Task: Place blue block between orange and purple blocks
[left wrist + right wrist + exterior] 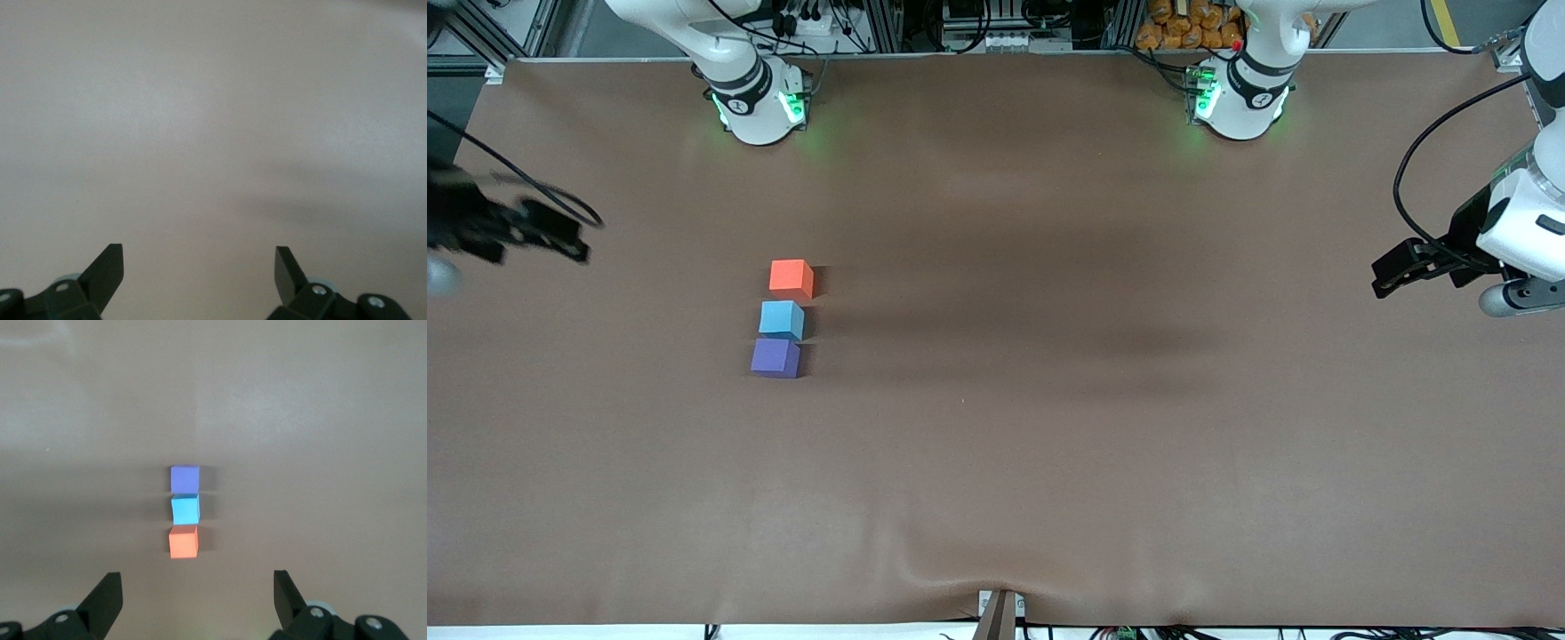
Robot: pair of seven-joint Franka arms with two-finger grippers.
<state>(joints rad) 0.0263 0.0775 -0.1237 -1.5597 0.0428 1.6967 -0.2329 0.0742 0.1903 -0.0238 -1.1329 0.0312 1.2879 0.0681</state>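
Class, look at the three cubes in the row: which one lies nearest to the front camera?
The purple block. It ends the row lowest in the front view, with the blue block next and the orange block farthest.

1. Light: even and fairly bright overhead; the brown table (1049,462) reads matte, with no hard glare.
2. Shadows: soft dark bands stretch from the blocks toward the left arm's end of the table.
3. Blur: the right gripper (560,240) is smeared.
4. Wrist views: pale, washed out, slightly soft.
5. Glow: green lamps at both arm bases.
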